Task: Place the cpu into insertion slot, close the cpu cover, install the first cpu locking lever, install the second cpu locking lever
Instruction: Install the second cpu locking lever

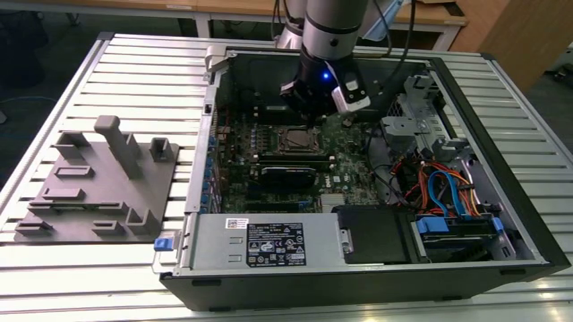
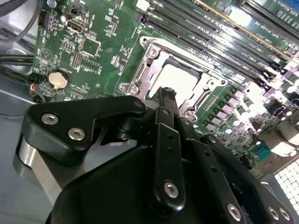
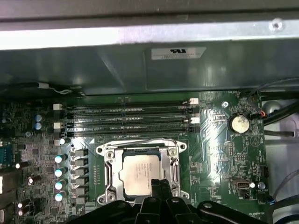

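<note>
The black multi-link gripper (image 3: 158,186) hangs low inside the open black computer case (image 1: 501,265), directly over the green motherboard (image 3: 219,140). In both wrist views its fingers (image 2: 164,100) are pressed together into a narrow tip with nothing between them, and that tip sits at the near edge of the socket.

The cpu (image 3: 141,174), a small flat square chip with a silver-grey metal top, lies seated in the insertion slot (image 3: 110,177), the square socket with a silvery rim. The cpu cover (image 3: 174,163), a thin silvery hinged frame with a square cut-out, appears to lie down flat around the chip, though the gripper hides its near side. Long narrow black memory slots (image 3: 126,119) run just beyond the socket, and a round silver coin battery (image 3: 238,123) sits well apart from it. In the exterior view's left, a grey moulded fixture (image 1: 94,188) rests on the slatted metal table (image 1: 134,67).
</note>
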`<action>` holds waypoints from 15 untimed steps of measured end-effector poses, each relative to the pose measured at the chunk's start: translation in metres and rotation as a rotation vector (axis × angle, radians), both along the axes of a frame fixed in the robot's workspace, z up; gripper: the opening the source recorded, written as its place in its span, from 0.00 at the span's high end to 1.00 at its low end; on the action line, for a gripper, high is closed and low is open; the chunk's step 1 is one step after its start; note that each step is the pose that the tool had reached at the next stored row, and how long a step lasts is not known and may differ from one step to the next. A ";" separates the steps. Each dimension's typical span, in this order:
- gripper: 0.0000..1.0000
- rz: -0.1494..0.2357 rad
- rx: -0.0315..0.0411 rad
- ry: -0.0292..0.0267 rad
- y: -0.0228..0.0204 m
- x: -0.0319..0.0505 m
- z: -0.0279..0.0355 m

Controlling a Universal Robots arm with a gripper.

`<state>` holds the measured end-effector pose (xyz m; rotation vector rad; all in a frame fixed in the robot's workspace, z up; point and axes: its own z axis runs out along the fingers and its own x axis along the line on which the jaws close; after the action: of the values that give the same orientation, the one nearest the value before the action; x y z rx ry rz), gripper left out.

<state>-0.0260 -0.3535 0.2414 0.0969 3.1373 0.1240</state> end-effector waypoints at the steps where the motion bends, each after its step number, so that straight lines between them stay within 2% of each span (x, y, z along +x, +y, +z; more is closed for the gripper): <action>1: 0.90 0.000 0.0002 0.0014 -0.0005 0.0000 -0.0004; 6: 0.90 0.003 -0.0001 0.0066 -0.0045 0.0000 -0.0017; 11: 0.90 0.004 -0.0001 0.0070 -0.0136 0.0000 -0.0020; 15: 0.90 0.004 0.0000 0.0070 -0.0190 0.0000 -0.0020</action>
<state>-0.0260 -0.3725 0.2394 0.0909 3.1447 0.1240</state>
